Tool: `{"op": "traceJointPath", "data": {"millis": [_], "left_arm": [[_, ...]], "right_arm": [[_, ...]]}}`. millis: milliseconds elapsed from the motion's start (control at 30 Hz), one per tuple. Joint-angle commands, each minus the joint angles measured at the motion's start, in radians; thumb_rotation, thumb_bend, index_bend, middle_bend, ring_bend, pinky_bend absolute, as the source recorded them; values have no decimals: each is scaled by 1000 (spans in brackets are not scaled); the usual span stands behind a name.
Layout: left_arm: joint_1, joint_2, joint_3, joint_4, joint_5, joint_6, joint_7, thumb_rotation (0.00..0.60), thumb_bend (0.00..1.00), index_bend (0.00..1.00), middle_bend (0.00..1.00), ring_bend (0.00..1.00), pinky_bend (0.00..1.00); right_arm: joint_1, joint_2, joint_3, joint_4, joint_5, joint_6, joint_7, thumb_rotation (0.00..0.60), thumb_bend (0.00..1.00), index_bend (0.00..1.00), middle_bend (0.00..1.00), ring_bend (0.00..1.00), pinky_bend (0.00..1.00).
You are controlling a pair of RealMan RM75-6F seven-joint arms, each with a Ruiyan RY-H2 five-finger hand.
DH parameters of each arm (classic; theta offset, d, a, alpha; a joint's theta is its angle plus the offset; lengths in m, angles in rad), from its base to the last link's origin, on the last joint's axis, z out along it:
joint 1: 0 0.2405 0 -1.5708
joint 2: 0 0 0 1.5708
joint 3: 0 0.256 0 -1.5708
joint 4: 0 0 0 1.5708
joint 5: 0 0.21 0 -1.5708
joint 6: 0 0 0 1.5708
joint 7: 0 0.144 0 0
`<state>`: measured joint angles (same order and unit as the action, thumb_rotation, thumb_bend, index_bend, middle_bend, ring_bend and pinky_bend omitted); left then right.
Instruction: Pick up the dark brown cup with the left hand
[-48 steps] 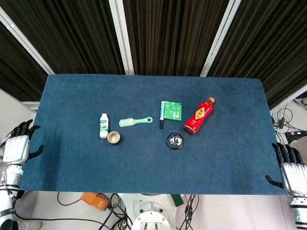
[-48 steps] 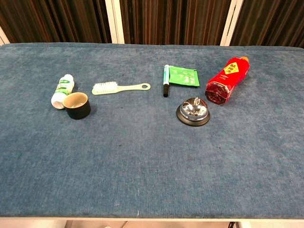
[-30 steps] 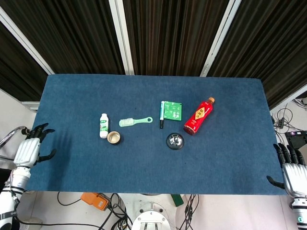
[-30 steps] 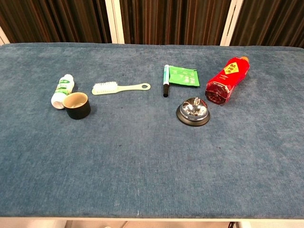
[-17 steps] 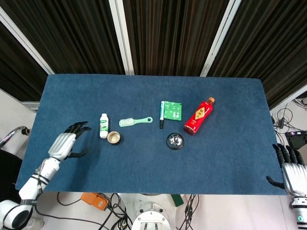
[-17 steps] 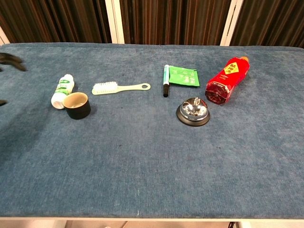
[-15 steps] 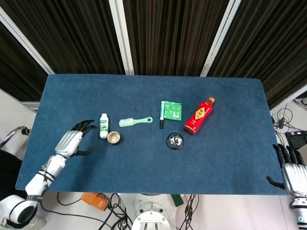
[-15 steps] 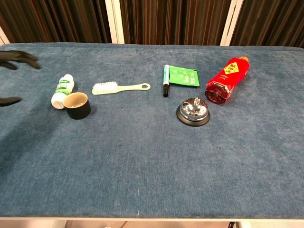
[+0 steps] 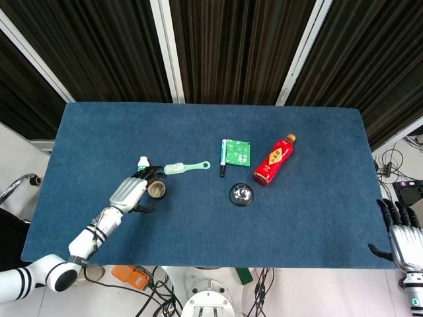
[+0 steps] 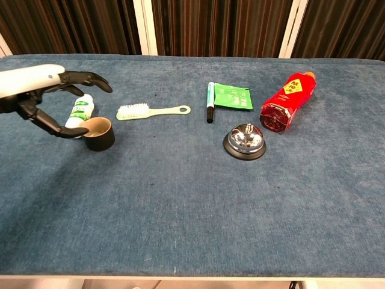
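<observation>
The dark brown cup (image 10: 98,133) stands upright on the blue table (image 10: 192,205), left of centre, just beside a small white bottle (image 10: 79,111) w/ green label that lies on its side. The left hand (image 10: 42,90) is right at the cup, fingers spread wide & holding nothing: thumb low, next to the cup's near-left rim, other fingers (image 10: 90,78) arched over the bottle. Can't tell if the thumb tip actually touches the rim. In the head view the left hand (image 9: 132,193) sits just left of the cup (image 9: 157,190), arm running back toward the table's near-left corner.

Right of the cup: a pale green brush (image 10: 151,111), handle pointing right. Further right, a marker (image 10: 210,102) against a green packet (image 10: 233,96), then a silver bell (image 10: 245,141) on a black base & a red bottle (image 10: 288,102) on its side, near the bell.

The right hand (image 9: 404,238) is off the table's near-right corner, fingers apart, nothing in it.
</observation>
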<state>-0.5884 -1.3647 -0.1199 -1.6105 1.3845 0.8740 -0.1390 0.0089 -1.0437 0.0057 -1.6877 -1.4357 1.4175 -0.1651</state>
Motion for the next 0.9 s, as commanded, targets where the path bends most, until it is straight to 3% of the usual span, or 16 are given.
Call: {"op": "traceJointPath", "data": {"millis": [33, 467, 900], "left_arm": [[-16, -29, 1, 31, -14, -15, 10, 600, 280, 168, 58, 23, 135], [-37, -121, 28, 159, -39, -40, -17, 600, 281, 168, 58, 31, 125], [-28, -153, 52, 219, -25, -30, -91, 600, 285, 168, 117, 155, 196]], "right_arm": [[0, 1, 0, 0, 0, -1, 1, 600, 291, 113, 116, 85, 123], [6, 6, 1, -1, 7, -11, 0, 600, 291, 113, 116, 85, 123], [7, 6, 1, -6, 16, -13, -10, 600, 291, 127, 116, 85, 139]]}}
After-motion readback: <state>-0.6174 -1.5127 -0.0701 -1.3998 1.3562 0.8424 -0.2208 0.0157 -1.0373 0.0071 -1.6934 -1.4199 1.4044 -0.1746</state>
